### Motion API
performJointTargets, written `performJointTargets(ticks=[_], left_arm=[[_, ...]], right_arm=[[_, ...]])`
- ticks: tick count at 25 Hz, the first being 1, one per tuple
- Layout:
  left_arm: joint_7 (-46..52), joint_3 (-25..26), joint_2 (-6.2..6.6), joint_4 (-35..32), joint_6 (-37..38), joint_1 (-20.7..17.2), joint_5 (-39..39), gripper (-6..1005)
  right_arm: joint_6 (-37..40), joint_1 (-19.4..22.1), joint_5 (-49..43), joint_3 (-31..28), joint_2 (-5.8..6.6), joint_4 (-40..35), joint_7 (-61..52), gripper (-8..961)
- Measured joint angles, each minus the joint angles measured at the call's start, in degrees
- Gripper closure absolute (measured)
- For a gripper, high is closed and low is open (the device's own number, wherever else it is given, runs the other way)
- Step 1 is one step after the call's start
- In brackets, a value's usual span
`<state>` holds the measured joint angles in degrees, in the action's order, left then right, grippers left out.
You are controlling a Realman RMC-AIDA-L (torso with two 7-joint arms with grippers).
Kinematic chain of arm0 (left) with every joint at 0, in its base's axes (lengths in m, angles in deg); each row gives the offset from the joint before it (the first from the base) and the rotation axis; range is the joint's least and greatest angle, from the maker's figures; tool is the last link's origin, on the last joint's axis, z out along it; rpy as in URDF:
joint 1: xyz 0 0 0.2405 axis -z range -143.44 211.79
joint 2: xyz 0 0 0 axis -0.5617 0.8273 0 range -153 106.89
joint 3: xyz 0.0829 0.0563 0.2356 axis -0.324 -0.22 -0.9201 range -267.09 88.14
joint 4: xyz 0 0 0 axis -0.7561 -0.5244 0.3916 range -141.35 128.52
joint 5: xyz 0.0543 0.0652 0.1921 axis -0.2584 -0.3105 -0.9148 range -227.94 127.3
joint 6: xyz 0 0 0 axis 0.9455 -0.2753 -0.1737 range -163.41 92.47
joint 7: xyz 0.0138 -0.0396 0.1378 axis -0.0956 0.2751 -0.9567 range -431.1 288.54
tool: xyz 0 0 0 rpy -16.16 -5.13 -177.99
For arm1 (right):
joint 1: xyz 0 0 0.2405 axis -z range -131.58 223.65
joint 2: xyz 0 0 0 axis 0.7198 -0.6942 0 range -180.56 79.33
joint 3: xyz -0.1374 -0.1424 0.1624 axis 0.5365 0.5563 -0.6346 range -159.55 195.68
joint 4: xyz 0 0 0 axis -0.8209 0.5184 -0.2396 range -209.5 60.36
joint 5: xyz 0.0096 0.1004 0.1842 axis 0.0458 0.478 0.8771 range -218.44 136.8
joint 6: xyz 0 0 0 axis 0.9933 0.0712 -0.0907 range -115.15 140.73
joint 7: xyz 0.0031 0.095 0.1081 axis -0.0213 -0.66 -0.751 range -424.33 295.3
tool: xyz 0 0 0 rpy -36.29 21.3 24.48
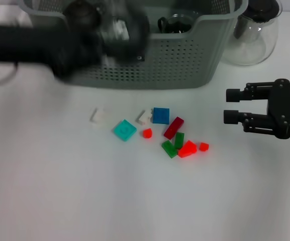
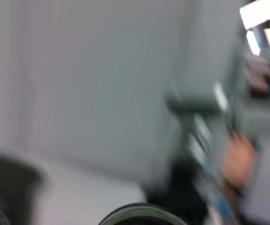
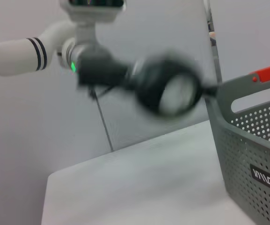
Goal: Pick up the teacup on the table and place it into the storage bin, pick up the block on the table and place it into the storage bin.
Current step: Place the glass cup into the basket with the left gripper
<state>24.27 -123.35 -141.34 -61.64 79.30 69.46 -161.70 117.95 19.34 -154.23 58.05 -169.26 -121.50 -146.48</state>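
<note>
Head view, bin: the bin [image 1: 185, 60] stands at the far side of the table [image 1: 44, 191], grey-green with perforated walls; something dark and glassy sits inside near its right end, possibly the teacup [image 1: 177, 22], though I cannot be sure.
Head view, jug: a clear glass jug [image 1: 253, 35] stands just right of the bin.
Head view, blocks: a scatter of small blocks lies near the middle of the table, in front of the bin: a white block [image 1: 98, 116], a teal block [image 1: 124, 130], a blue block [image 1: 161, 115], a dark red block [image 1: 174, 127], green and red ones beside them.
Head view, left gripper: the left gripper [image 1: 117, 32] is a dark smear across the bin's left half; whether its fingers are open or closed I cannot tell.
Head view, right gripper: the right gripper [image 1: 231, 106] hovers over the table to the right of the blocks, fingers spread apart, holding nothing.
Left wrist view: too smeared to name anything.
Right wrist view, bin: one end of the bin [image 3: 247, 154] shows, with a cut-out handle and a small black label [image 3: 265, 177] in white letters that I cannot read for certain.
Right wrist view, left arm: the left arm [image 3: 125, 75] reaches towards the bin's rim.
Handling, blocks: I judge them light, stiff, smooth plastic, apt to slip; best pinched across two flat opposite sides, choosing one that lies apart from its neighbours, such as the white or teal.
Handling, teacup: if glass, fragile and slippery.
</note>
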Motion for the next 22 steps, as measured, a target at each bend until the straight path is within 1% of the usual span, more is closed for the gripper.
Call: performJointTargets(ticks=[2, 4, 5, 6, 8, 10, 11, 12, 13, 14, 15, 16, 17, 18, 19, 22], left_arm=[[2.1, 3.1, -0.02, -1.6, -1.5, 0.3, 4.2, 961], [6.9, 3.1, 0.08, -5.0, -4.1, 1.5, 6.1, 961], [11.8, 1.3, 0.48, -7.8, -7.6, 3.1, 6.0, 961], [14.3, -0.7, 0.92, -8.8, -10.0, 4.1, 5.1, 961], [19.6, -5.2, 1.92, -10.4, -15.4, 6.4, 2.8, 961], [25.0, -10.7, 2.74, -10.4, -22.8, 9.5, -1.6, 961], [27.4, -13.3, 2.87, -9.6, -27.4, 11.3, -4.3, 961], [28.9, -15.3, 2.74, -8.6, -31.3, 12.6, -6.8, 960], [28.9, -15.3, 2.74, -8.6, -31.3, 12.6, -6.8, 960], [30.4, -18.1, 2.41, -7.0, -36.1, 14.4, -9.9, 960], [31.6, -20.9, 1.79, -5.1, -41.6, 16.0, -13.8, 960], [32.1, -22.5, 1.33, -3.7, -45.2, 17.2, -16.4, 960], [32.6, -24.9, 0.42, -1.1, -50.5, 18.8, -20.1, 960], [33.0, -26.2, -0.32, 1.4, -55.4, 20.1, -22.9, 960], [33.0, -26.4, -0.65, 2.4, -57.0, 20.4, -23.6, 960], [33.5, -26.8, -2.16, 7.5, -64.8, 22.4, -28.5, 960]], right_arm=[[0.0, 0.0, -0.1, 0.0, 0.00, 0.0, 0.0, 418], [0.0, 0.2, 0.0, 0.0, 0.01, 0.0, 0.0, 418], [0.0, 0.2, 0.1, 0.0, -0.02, 0.0, 0.0, 418], [0.1, 0.3, 0.1, -0.1, -0.05, 0.0, 0.1, 418], [0.0, 0.3, 0.1, -0.1, -0.19, 0.0, 0.1, 418], [0.0, 0.3, 0.0, -0.1, -0.33, 0.0, 0.2, 418], [0.0, 0.3, -0.1, -0.1, -0.37, 0.0, 0.2, 418], [0.0, 0.3, -0.1, -0.1, -0.44, 0.0, 0.2, 418], [0.0, 0.3, -0.2, -0.1, -0.47, 0.0, 0.2, 418], [-0.1, 0.4, -0.2, -0.1, -0.51, 0.0, 0.2, 418], [-0.2, 0.4, -0.2, -0.1, -0.56, 0.0, 0.2, 418], [-0.2, 0.5, -0.2, -0.1, -0.58, 0.0, 0.2, 418], [-0.3, 0.6, -0.2, -0.1, -0.61, 0.0, 0.2, 418], [-0.4, 0.6, -0.2, -0.1, -0.61, 0.1, 0.2, 418], [-0.4, 0.6, -0.2, -0.1, -0.62, 0.1, 0.2, 418], [-0.5, 0.5, -0.2, -0.1, -0.69, 0.1, 0.2, 418]])
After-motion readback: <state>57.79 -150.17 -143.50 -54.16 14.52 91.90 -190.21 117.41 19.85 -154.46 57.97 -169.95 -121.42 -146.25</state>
